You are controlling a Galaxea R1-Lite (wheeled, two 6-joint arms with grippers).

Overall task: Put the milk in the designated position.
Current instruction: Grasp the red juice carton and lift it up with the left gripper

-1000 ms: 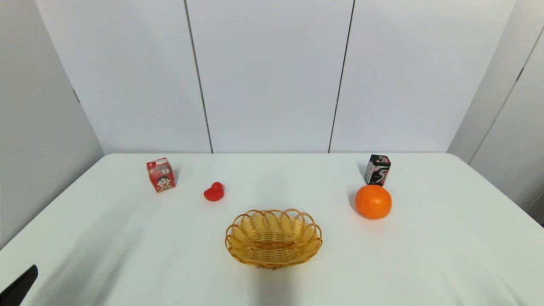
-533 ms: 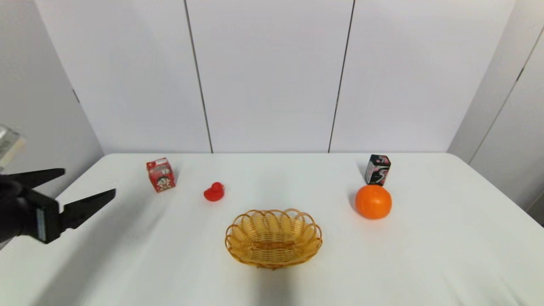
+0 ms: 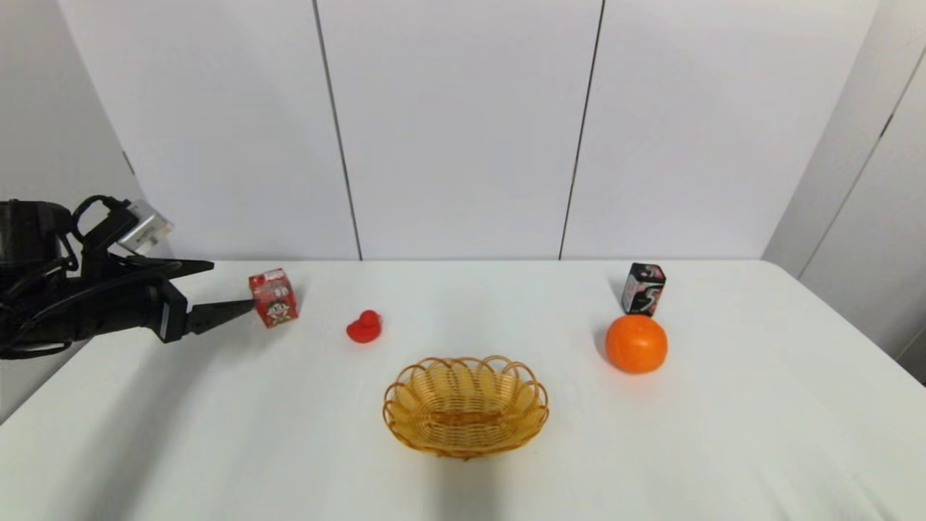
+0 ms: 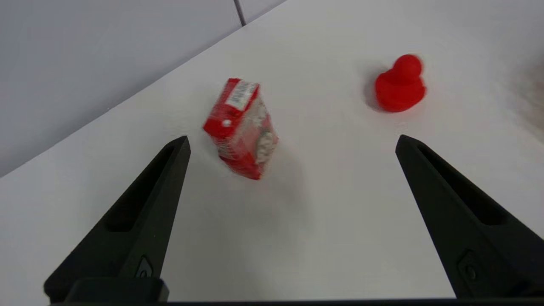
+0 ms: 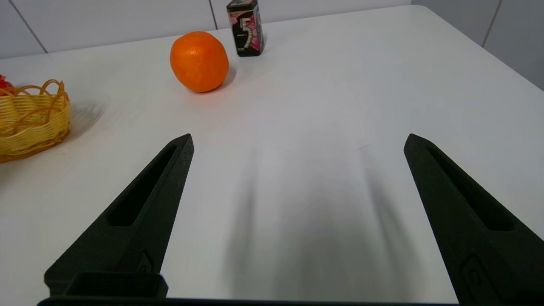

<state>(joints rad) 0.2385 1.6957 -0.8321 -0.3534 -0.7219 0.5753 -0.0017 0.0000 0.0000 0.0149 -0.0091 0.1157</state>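
Left gripper (image 3: 228, 289) hovers just left of the milk (image 3: 274, 297), fingers wide to straddle it; right gripper (image 5: 297, 144) idles, fingers wide.

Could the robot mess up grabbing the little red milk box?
It could. The left gripper is open and close to the milk, which stands upright on the table. In the wrist view the carton sits nearer one finger, so that finger might bump it and tip it over. The red duck stands nearby too, so a pushed carton could slide toward it. The right gripper waits open, far from all this.
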